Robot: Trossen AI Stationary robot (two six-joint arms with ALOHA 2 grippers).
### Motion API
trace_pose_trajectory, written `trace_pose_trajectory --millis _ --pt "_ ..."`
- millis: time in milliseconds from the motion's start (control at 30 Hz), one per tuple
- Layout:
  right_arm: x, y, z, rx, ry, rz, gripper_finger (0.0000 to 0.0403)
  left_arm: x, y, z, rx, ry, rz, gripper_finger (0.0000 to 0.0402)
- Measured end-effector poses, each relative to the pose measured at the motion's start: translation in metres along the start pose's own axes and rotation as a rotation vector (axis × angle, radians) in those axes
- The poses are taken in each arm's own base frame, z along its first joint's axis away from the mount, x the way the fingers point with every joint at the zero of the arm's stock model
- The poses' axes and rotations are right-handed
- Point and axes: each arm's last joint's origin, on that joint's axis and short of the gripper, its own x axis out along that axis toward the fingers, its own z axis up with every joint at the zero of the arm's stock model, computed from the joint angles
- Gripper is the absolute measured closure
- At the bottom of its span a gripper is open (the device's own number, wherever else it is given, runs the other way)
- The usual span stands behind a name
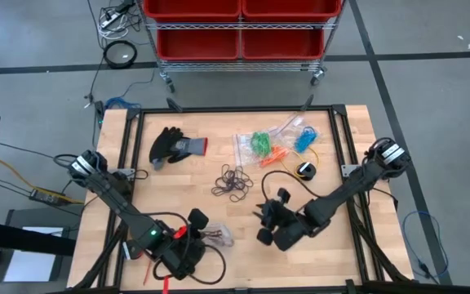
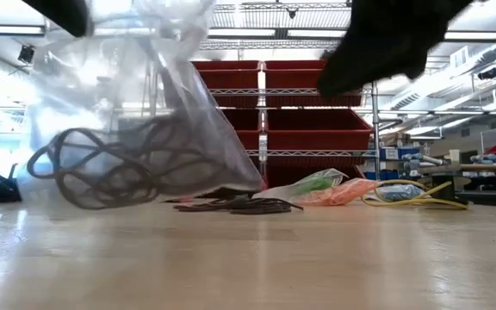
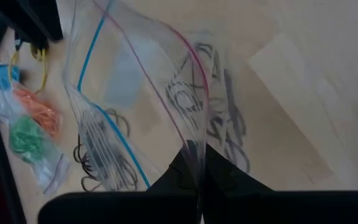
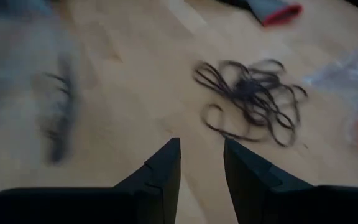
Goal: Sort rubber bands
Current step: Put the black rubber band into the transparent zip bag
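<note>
Near the front edge of the worktop (image 1: 357,139), toward its left corner, the left gripper (image 1: 196,219) has its jaws closed on the rim of a clear zip bag (image 3: 160,93), which holds some black rubber bands (image 2: 110,168). Just right of it, the right gripper (image 4: 201,162) hovers over bare wood with its jaws parted and nothing between them. A loose pile of black bands (image 1: 233,181) lies at the middle of the worktop, not yet bagged. Toward the back edge, green bands (image 1: 260,143), orange bands (image 1: 277,153) and blue bands (image 1: 304,139) already sit in their own clear bags. By this look the sorting is mostly done, with the black pile left to move. A black glove (image 1: 174,147) lies near the back left.
</note>
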Motion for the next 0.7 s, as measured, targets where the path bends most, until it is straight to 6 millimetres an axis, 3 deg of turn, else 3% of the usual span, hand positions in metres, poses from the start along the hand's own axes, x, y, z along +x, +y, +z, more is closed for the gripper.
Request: trace_pose_trajectory --millis 233,700 --pt "0.041 -0.025 -0.014 -0.020 0.021 -0.001 0.0291 -0.002 -0.003 -0.001 0.016 0.006 -0.013 0.0400" --pt "0.138 -0.071 -0.001 -0.011 0.043 -0.006 0.0285 -0.002 -0.004 0.000 -0.014 -0.003 -0.018 0.0400"
